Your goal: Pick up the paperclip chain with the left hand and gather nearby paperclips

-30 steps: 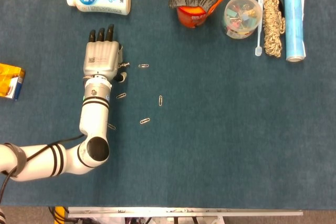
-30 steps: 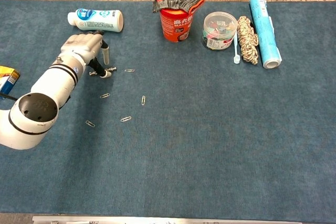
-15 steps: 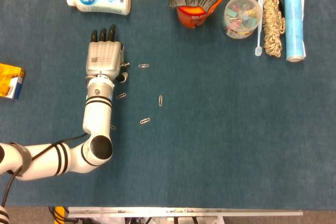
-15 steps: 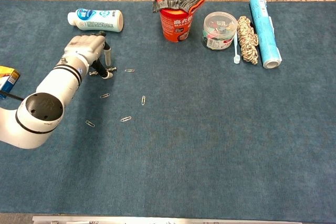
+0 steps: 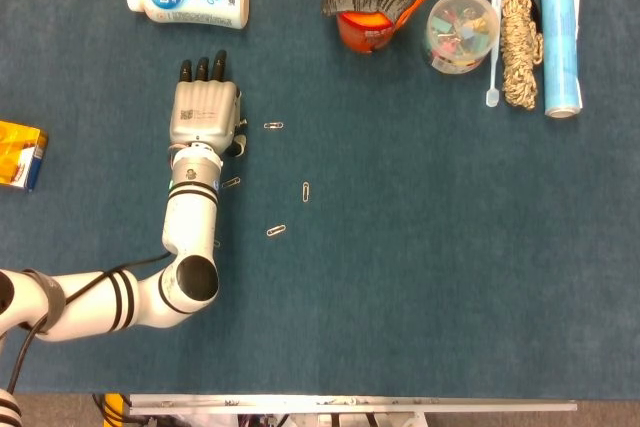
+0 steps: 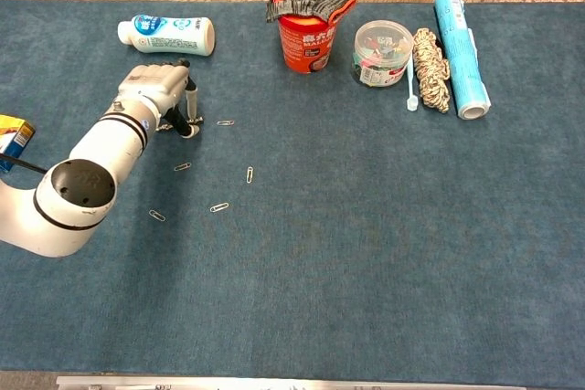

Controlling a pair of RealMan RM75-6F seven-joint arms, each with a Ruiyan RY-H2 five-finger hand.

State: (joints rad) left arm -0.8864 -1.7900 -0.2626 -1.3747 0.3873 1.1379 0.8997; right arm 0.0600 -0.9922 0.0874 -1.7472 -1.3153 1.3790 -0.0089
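- My left hand point(image 5: 205, 112) has slid right, closer to the loose paperclip point(image 5: 273, 126).
- Its fingers reach down to the mat; what it grips, I cannot tell.
- Paperclip chain point(image 6: 173, 126) shows beneath that hand.

Left hand point(image 5: 204, 114) left of loose paperclips point(image 5: 306, 191), bottle point(image 5: 188, 2) behind

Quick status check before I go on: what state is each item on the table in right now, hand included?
Left hand: fingers down on the mat, over the chain; grip hidden.
Loose paperclips: scattered flat, uncollected.
White bottle: lying on its side.
Red cup: upright, grey cloth draped over its top.
Clear tub: upright, holds coloured clips.
Blue roll: lying flat.
Rope bundle: coiled, lying flat.
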